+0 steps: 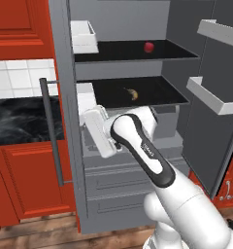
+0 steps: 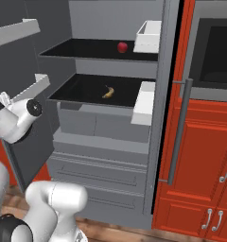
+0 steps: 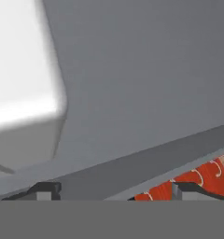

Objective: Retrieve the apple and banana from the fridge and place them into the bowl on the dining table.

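Note:
The fridge (image 1: 133, 175) stands open in front of me. The small red apple (image 1: 149, 46) (image 2: 122, 47) sits on its upper black shelf. On the shelf below lies the yellow banana (image 1: 132, 93) (image 2: 108, 91). My white hand (image 1: 96, 131) hangs low at the left of the fridge opening, under the front edge of the banana's shelf, apart from both fruits. In the hand view my gripper (image 3: 116, 191) is open with nothing between its fingertips, close to a grey fridge surface. The bowl and the dining table are out of view.
White door bins (image 1: 83, 36) (image 1: 213, 95) jut out on both open doors. A long bar handle (image 1: 51, 131) runs down the left door. Red cabinets (image 2: 205, 156) flank the fridge, with a black counter (image 1: 21, 121) at the left. Grey drawers (image 2: 96, 175) sit below the shelves.

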